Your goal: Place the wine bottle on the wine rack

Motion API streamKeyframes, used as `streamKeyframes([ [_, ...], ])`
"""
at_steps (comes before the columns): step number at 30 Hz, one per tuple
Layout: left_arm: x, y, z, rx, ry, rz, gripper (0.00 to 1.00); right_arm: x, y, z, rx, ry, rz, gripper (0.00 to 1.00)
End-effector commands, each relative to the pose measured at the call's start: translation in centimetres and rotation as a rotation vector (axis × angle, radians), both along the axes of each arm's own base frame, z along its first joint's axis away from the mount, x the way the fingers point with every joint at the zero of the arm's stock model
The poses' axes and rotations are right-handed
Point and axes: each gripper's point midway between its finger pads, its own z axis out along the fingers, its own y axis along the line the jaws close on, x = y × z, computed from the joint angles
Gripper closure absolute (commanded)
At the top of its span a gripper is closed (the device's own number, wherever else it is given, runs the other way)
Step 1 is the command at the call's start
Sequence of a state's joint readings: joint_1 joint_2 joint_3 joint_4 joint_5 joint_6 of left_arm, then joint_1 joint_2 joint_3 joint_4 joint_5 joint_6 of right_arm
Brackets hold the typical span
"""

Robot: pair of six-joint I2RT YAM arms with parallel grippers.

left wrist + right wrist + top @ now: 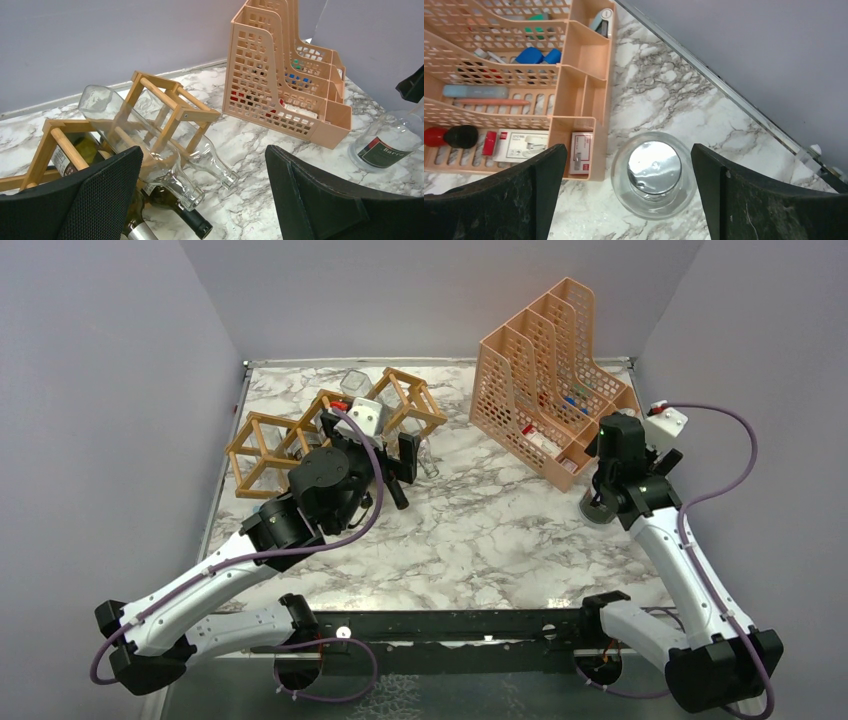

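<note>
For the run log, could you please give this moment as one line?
left gripper: open, by wine rack | right gripper: open, over clear bottle beside file holder | bottle not gripped | rack holds other bottles

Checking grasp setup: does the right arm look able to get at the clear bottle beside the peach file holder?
Probably yes. The right gripper is open directly above the bottle, which shows between its fingers. The file holder stands close beside it, but nothing covers it.

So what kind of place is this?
Probably a robot test booth, not a kitchen: plain grey walls box in a marble-pattern table, two robot arms are bolted at its edge, with a wine rack and file holder as props.
</note>
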State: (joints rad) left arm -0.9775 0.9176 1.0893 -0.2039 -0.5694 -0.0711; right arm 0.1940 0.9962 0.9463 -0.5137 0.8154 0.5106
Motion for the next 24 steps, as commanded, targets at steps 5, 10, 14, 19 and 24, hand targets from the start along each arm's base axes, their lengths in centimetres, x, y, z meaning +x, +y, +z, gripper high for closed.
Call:
streamKeyframes([
  [5, -0.3, -0.9, 1.2, -0.055, -0.021, -0.043, 0.01, -2.0, -1.2, -1.6, 0.018, 0.004, -0.095, 0.08],
  [10, -0.2, -1.1, 0.8, -0.048, -0.018, -0.043, 0.01, -2.9, -1.9, -1.9, 0.007, -0.014, -0.144, 0.31],
  [14, 0.0, -1.4, 0.8, -0.046, -0.022, -0.048, 0.01, -2.4, -1.5, -1.8, 0.002, -0.046, -0.094, 0.37],
  [19, 0.1, -1.6, 0.7, -0.040, -0.020, -0.049, 0.01, -2.2, -0.7, -2.2, 0.022, 0.001, -0.046, 0.60],
  [24, 0.1, -2.0, 0.1, -0.033, -0.013, -0.064, 0.01, -1.5, 2.2, -1.5, 0.100, 0.003, 0.142, 0.81],
])
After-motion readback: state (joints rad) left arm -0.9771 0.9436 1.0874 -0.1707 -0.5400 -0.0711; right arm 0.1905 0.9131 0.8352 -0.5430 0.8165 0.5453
